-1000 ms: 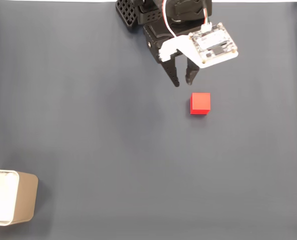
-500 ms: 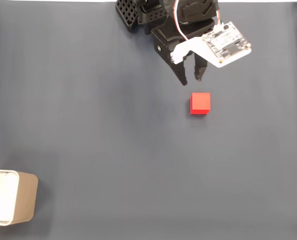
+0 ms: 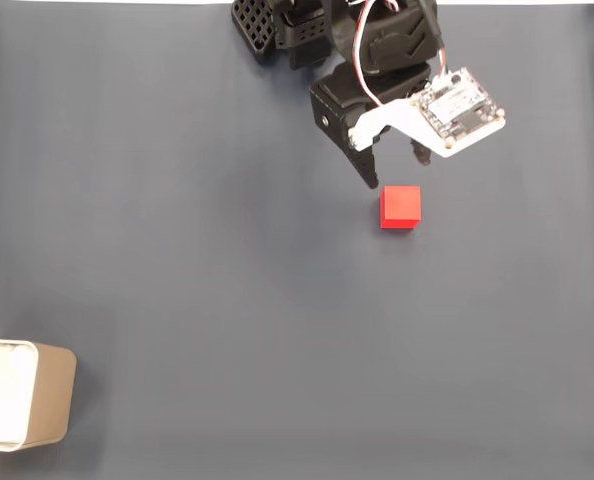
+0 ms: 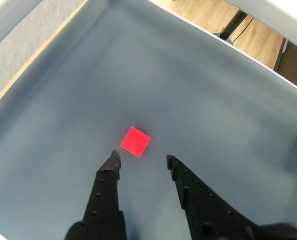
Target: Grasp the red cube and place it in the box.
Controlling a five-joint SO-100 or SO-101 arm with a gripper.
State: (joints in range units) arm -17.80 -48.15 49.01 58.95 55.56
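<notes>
The red cube [image 3: 401, 207] lies on the dark blue-grey mat in the upper middle of the fixed view. My gripper [image 3: 395, 168] hangs open just above it in that view, its black fingers spread to either side of the cube's far edge and holding nothing. In the wrist view the red cube [image 4: 135, 142] sits just beyond the gripper [image 4: 142, 158], a little left of the gap's centre. The box [image 3: 55, 395], beige with a white inside, stands at the lower left edge of the fixed view, far from the cube.
The arm's black base [image 3: 277, 25] stands at the top edge of the mat. A white circuit board [image 3: 459, 112] rides on the gripper. In the wrist view, the mat's edge and a wooden floor [image 4: 208, 12] lie beyond.
The gripper has swung right and come closer to the cube, and its fingers have spread wider. Cube and box have not moved.
</notes>
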